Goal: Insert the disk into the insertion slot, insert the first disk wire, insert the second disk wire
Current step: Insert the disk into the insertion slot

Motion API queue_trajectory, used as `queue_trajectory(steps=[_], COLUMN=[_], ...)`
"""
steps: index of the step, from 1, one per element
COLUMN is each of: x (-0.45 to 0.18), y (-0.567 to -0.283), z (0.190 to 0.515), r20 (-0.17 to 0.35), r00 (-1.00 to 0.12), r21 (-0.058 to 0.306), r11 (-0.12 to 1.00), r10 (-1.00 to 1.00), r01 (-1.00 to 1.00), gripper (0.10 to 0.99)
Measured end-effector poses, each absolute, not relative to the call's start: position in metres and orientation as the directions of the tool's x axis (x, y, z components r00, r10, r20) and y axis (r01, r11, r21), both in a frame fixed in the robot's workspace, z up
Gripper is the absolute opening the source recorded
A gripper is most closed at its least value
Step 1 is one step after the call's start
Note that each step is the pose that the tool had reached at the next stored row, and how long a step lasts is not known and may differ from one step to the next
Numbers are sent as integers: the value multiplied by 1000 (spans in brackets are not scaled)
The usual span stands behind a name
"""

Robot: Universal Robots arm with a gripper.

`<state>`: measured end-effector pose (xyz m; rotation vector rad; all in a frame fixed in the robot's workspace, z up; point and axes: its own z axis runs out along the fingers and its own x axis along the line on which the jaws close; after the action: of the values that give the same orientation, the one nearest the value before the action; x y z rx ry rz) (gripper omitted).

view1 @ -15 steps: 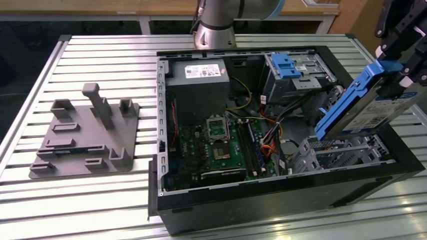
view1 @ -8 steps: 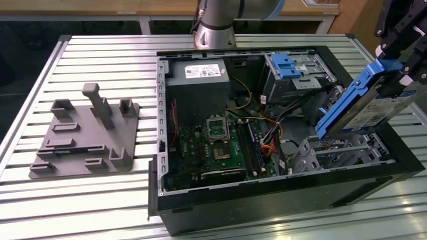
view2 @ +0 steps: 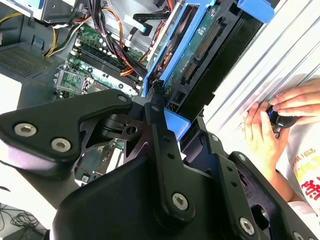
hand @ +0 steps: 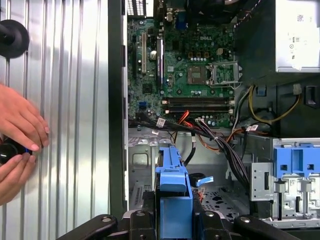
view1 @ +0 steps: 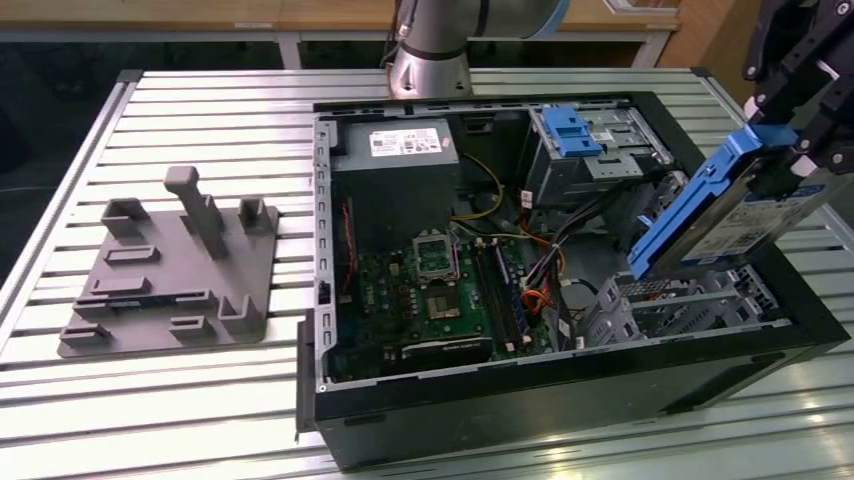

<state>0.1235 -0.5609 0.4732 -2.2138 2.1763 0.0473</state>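
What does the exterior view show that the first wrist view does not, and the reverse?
Exterior view's own: the grey fixture plate on the slatted table at the exterior view's left, the arm's base, and the white label on the disk, which is held tilted by the end effector. First wrist view's own: a person's hands on the table beside the case. Shared: the motherboard, the blue latch, and the disk's blue carrier near the insertion slot.
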Motion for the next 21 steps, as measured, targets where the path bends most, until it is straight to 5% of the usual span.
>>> queue_trajectory(steps=[21], x=[124], y=[-560], z=[459], r20=[-48], r00=[26], r21=[-5], r11=[-26], r10=[-999], r01=[-1000], gripper=[365])
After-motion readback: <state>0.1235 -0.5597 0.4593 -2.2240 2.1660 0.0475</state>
